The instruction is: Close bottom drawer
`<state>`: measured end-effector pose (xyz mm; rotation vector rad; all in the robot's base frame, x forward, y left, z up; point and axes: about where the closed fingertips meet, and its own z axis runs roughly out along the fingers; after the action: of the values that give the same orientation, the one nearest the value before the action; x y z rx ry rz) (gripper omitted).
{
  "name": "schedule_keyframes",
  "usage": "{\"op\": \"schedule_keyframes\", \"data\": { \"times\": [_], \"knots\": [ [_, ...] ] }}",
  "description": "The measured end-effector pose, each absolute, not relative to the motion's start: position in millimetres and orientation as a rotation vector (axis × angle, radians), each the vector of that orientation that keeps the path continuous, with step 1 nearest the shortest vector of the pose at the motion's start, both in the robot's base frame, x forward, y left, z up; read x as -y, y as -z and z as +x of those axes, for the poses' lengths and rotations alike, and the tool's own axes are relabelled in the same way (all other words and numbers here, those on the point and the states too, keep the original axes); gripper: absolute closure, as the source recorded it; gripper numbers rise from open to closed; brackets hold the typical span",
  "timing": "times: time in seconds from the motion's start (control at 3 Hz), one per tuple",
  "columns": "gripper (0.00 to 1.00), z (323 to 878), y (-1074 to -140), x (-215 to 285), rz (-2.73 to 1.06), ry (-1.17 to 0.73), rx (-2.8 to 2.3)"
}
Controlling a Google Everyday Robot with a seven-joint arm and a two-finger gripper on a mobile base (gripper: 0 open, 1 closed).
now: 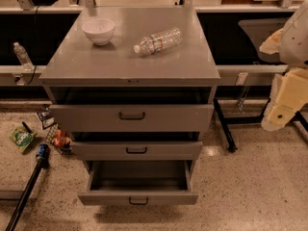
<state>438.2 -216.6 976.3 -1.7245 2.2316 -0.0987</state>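
Note:
The bottom drawer [138,197] is the lowest of three grey drawers in a metal cabinet. It is pulled far out, its inside looks empty, and a small black handle [138,201] sits on its flat front panel. The middle drawer [136,149] and the top drawer [131,117] stand slightly out. My gripper [281,107], cream-coloured, hangs at the right edge of the view. It is higher than the top drawer, well to the right of the cabinet, and touches nothing.
A white bowl [98,30] and a plastic water bottle [158,41] lying on its side rest on the cabinet top [120,64]. Snack bags [21,138], a blue can [42,152] and a black pole [24,191] lie on the floor to the left. A black leg [224,124] stands to the right.

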Motion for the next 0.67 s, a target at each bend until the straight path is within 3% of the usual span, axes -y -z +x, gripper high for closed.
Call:
{"op": "schedule_keyframes", "data": {
  "times": [0.33,0.67],
  "knots": [
    [0.0,438.2,-976.3,216.6,-1.724,0.099,-2.231],
    [0.17,450.7,-949.9,207.3,-1.717,0.025,-2.214]
  ]
}}
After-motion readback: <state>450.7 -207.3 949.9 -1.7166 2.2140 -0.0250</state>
